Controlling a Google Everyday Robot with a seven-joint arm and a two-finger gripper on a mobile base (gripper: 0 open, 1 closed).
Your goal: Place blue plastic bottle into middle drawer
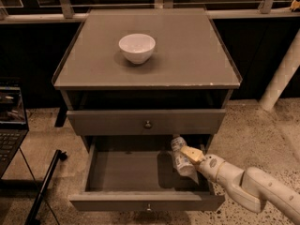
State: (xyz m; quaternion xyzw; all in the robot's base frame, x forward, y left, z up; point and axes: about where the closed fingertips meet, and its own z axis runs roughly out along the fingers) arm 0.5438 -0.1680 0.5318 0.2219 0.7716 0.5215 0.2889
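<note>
The blue plastic bottle (180, 156) is clear with a white cap and a pale label. It hangs tilted, cap up and to the left, over the right part of the open middle drawer (126, 172). My gripper (188, 159) comes in from the lower right on a white arm and is shut on the bottle's side. The bottle's lower end is close to the drawer floor; I cannot tell whether it touches. The drawer is pulled out, with its knob on the front panel (148, 207).
The knobbed drawer (146, 122) above is closed. A white bowl (137, 47) stands on the cabinet top. A laptop (9, 125) and a black rod (44, 186) are on the floor at left. A white post (281, 74) stands at right.
</note>
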